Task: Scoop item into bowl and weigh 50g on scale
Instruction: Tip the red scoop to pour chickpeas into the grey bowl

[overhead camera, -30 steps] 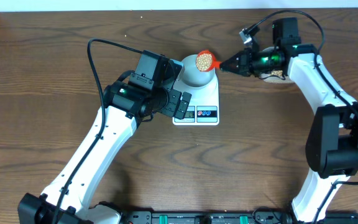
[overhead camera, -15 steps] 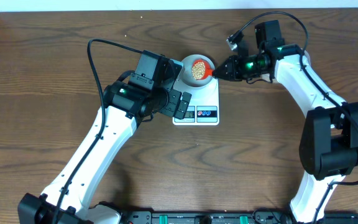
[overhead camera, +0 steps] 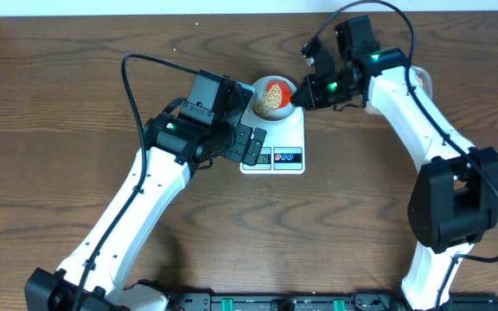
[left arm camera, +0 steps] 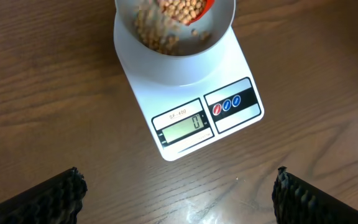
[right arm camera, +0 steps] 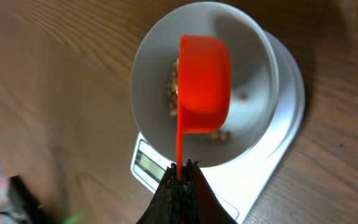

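Beans (left arm camera: 166,28), blurred and probably falling, leave the orange scoop (right arm camera: 204,74) tipped over the bowl (right arm camera: 154,74) ahead of the right pincer (right arm camera: 180,173), which pinches its handle. Left pincer (left arm camera: 179,190) hangs spread, empty.

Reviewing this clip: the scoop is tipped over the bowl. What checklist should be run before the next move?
1. Bowl seated on the scale: ok.
2. Scoop over the bowl, tipped: ok.
3. Beans landing inside the bowl: ok.
4. Display at 50 g: not ok, it shows 0.
5. Right gripper holding the scoop handle, jaws shut on it: ok.
6. Left gripper off the scale, jaws open: ok.
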{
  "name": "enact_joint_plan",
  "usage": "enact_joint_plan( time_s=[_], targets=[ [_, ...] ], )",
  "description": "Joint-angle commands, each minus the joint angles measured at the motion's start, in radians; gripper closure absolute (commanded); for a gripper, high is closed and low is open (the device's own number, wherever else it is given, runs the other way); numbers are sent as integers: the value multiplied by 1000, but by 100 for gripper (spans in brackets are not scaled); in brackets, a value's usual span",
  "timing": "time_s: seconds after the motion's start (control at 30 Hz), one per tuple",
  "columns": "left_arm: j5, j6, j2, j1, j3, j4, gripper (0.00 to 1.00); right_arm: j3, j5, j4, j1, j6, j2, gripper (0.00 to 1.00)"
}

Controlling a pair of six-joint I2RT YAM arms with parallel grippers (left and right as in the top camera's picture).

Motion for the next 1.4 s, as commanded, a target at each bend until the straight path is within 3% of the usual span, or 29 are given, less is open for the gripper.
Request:
enact_joint_plan(
  time_s=[0.0, 0.73, 1.1, 1.37],
  targets=[
    [-14, 0, -4, 4, -10, 0, 2, 47, 109, -14, 30, -46, -24, 99],
    [-14, 0, -4, 4, -10, 0, 2, 80, 434, -33, 156, -125, -95, 99],
    [-14, 0, -4, 4, -10, 0, 2, 80, 500, -36, 165, -152, -159, 99],
    [-14, 0, -4, 4, -10, 0, 2, 80, 518, -40, 184, -283, -160, 99]
  ],
)
